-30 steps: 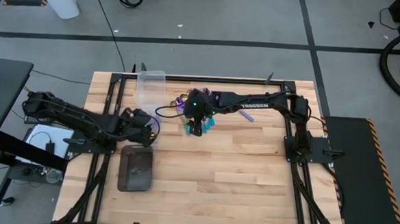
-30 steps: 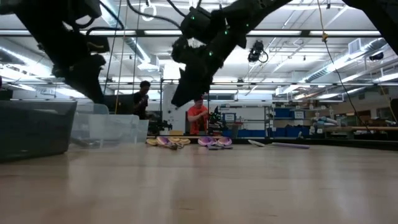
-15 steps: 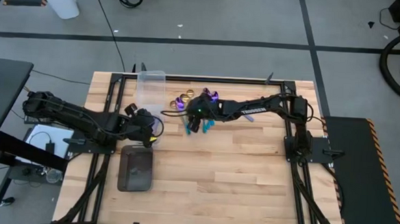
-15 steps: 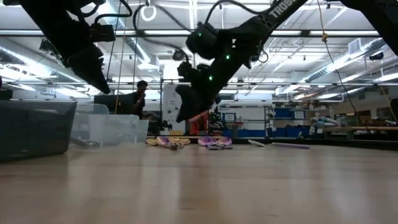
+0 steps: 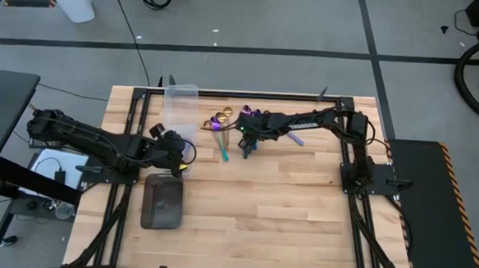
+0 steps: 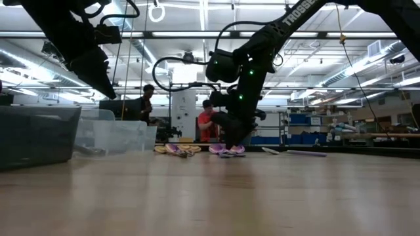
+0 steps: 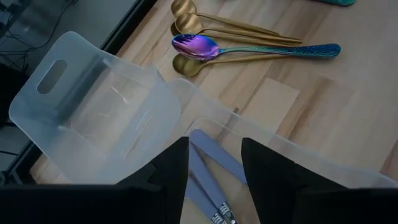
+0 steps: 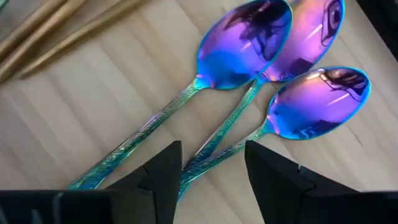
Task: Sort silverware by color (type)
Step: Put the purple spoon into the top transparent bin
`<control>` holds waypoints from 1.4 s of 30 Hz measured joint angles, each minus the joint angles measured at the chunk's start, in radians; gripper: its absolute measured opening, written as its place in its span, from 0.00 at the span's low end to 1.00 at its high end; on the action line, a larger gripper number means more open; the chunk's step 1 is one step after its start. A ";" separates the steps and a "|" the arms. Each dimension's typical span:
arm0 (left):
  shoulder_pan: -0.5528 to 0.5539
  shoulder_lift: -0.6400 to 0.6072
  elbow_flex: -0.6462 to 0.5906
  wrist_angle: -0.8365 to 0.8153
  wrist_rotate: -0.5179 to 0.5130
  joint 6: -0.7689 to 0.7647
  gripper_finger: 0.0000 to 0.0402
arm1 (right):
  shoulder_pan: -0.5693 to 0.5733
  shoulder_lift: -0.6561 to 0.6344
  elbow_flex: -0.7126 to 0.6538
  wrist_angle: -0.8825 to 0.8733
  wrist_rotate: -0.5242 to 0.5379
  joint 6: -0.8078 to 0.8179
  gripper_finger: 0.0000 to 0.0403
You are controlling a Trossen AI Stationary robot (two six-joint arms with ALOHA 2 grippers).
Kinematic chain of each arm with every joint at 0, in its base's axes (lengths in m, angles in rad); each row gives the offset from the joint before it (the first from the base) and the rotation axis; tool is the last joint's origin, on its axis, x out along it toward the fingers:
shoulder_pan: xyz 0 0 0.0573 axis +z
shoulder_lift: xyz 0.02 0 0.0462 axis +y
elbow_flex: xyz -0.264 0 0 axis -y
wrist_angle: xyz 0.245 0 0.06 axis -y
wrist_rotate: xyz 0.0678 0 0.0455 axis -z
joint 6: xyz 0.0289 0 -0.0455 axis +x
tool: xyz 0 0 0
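At the far side of the counter (image 5: 285, 210), three purple spoons (image 8: 273, 68) are being hovered over by the spread right pincer (image 8: 211, 180), while gold spoons (image 7: 217, 31) are being left mixed with another purple one.

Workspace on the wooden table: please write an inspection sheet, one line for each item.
Surface: wooden table, bare boards in front.
Job's things: three purple spoons with teal handles lie together; gold spoons lie beside one more purple spoon; one utensil with a lavender handle lies apart.
Clutter: clear plastic bin holding pale utensils; dark grey tray.
Grippers: right gripper open, low over the three purple spoons, holding nothing; left gripper open, over the bin.
Cables: black cable on the floor behind the table.
Surroundings: workshop with two people far behind.
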 joint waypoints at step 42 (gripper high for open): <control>0.000 0.000 0.000 -0.001 0.046 0.023 0.39 | -0.092 -0.041 -0.145 0.126 -0.138 0.073 0.43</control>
